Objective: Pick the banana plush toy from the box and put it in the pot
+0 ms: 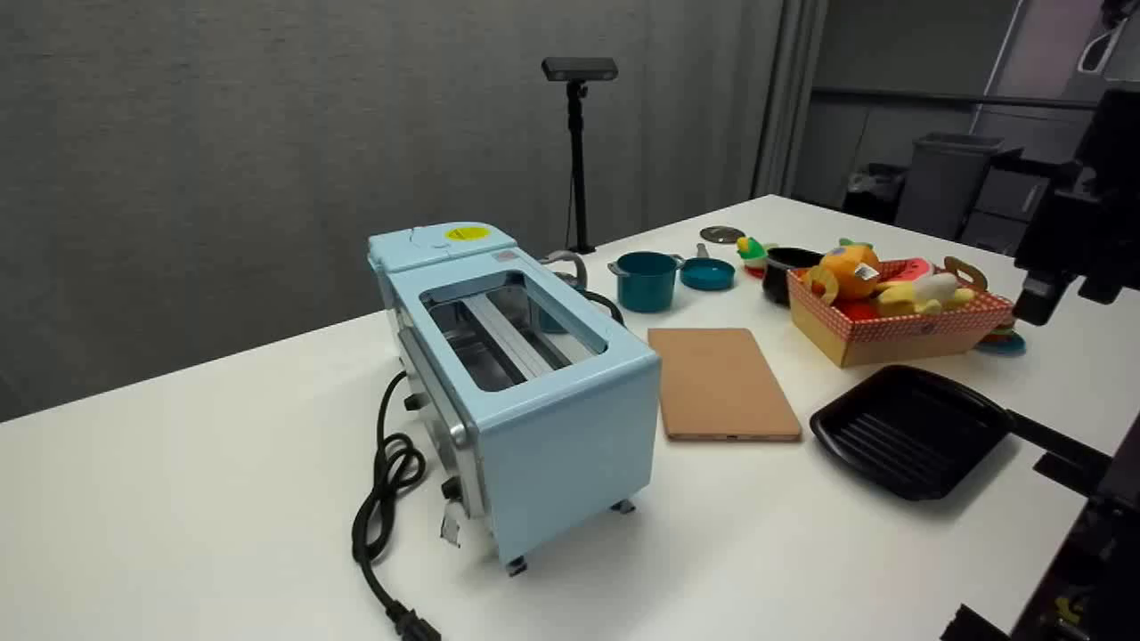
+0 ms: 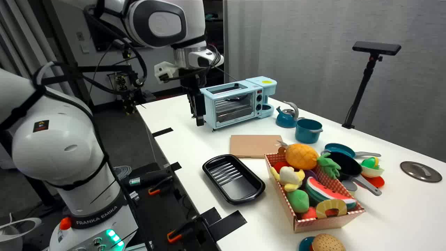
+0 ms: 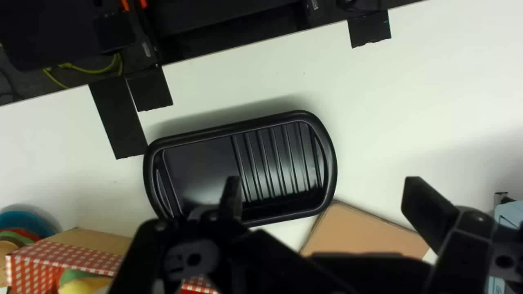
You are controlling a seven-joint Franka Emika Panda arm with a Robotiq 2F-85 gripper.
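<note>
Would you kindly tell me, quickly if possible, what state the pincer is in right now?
Pincer: open, jaws wide apart, holding nothing.

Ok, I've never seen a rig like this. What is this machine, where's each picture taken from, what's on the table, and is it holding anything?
The white jointed thing is a robot arm. The black part at its end is the pincer, for grabbing; it stands open and holds nothing. Two pictures are taken from outside the robot, looking at the white table from different places. The third, the wrist view, rides on the arm, so the pincer shows close up with a black pan below. The table also carries a pale-blue toaster oven, a brown board, a teal pot, a kettle and a red-checked box of toy food. The banana plush toy lies in that box; the job is to put it in the pot, not done yet.
</note>
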